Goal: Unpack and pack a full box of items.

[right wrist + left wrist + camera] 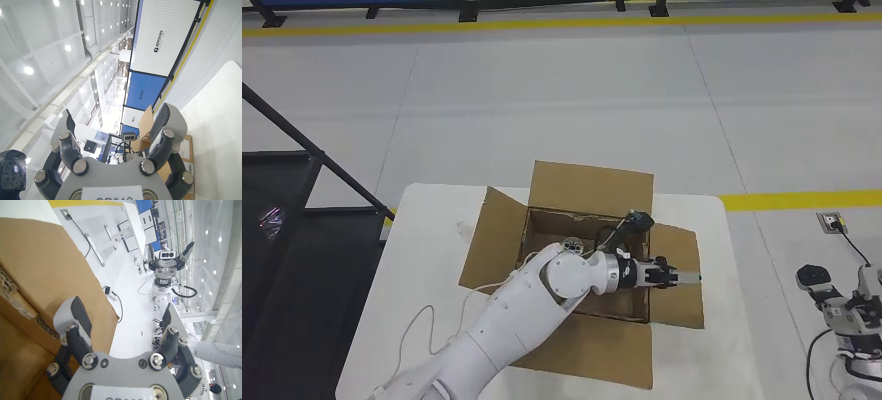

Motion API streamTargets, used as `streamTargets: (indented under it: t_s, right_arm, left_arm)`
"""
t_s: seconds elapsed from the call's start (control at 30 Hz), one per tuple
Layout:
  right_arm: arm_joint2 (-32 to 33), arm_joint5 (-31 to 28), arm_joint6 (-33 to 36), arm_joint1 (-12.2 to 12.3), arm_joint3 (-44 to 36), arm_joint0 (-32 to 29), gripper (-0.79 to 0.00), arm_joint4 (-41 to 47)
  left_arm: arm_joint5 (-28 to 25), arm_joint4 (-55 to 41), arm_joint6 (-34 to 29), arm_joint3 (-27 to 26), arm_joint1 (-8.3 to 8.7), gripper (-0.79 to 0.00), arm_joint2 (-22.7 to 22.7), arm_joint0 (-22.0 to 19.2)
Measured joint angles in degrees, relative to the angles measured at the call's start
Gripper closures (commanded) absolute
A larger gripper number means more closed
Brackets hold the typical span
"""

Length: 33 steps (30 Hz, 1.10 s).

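Left gripper [123, 306], open and empty like the right gripper [117, 109], may bump the mid-frame cardboard box [592, 185] and slide it.

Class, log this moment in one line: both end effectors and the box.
box: flaps open, on table | left end effector: open, empty, over a flap | right end effector: open, empty, away from box

One box [592, 187], one table [422, 275], one left tool [122, 306], one right tool [116, 111].
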Motion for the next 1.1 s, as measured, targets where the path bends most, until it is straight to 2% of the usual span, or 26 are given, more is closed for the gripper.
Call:
streamTargets:
  t_s: [0.17, 0.4, 0.57, 0.73, 0.87, 0.97, 1.1]
  right_arm:
    - [-0.7, 2.3, 0.6, 0.0, 1.2, 1.3, -0.785, 1.0]
    - [-0.7, 2.3, 0.6, 0.0, 1.2, 1.3, -0.785, 1.0]
    - [-0.7, 2.3, 0.6, 0.0, 1.2, 1.3, -0.785, 1.0]
    - [-1.3, 2.0, -0.9, -0.1, -1.9, 1.6, -0.785, -0.3]
    - [-2.5, 1.3, -1.5, 0.0, -6.4, 2.5, -0.785, -6.6]
    - [-4.0, 1.5, -3.7, 0.0, -10.4, 3.7, -0.785, -12.5]
    - [-6.9, 3.2, -5.8, 0.1, -15.5, 6.1, -0.785, -23.1]
  left_arm:
    - [0.6, -0.2, -0.5, 3.0, -1.58, -0.785, 0.7, -1.3]
    - [-0.4, -0.7, -0.7, 6.3, -3.29, -0.785, 0.6, -2.4]
    - [-2.3, -1.6, -1.0, 6.3, -3.39, -0.785, -1.2, -3.1]
    - [-3.9, -0.7, -1.4, 1.1, -1.57, -0.785, -5.6, -2.3]
    - [-3.9, 0.9, -2.0, -6.2, 1.30, -0.785, -11.6, 0.9]
    - [-2.1, 3.9, -2.4, -14.0, 3.92, -0.785, -17.3, 5.1]
    - [1.4, 7.9, -3.6, -28.3, 7.47, -0.785, -26.9, 13.8]
